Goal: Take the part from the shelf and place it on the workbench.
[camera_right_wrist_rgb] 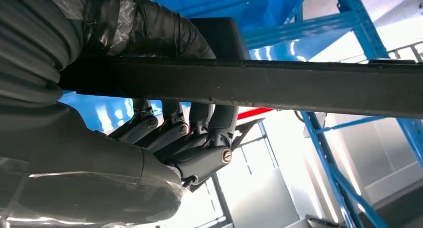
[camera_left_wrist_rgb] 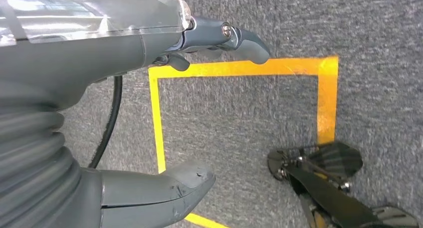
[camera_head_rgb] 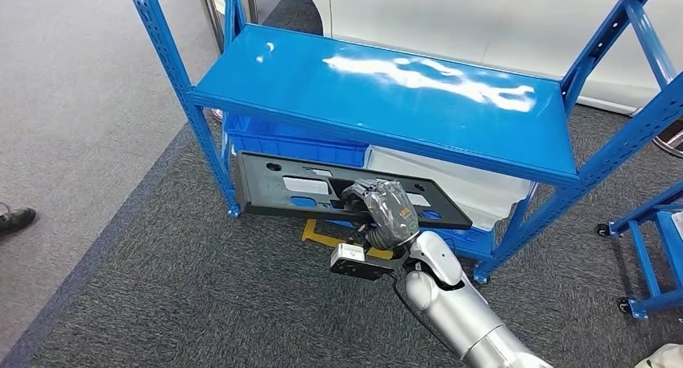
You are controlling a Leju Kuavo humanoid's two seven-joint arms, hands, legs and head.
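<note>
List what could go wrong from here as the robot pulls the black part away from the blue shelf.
1. The right hand grips the long black part at its front edge, on one side of its middle; the longer end might sag or twist loose.
2. The part sits just in front of the blue shelf board and near the front upright, so lifting or swinging it early could snag it.
3. The left hand hangs open over the floor, giving no support.
</note>
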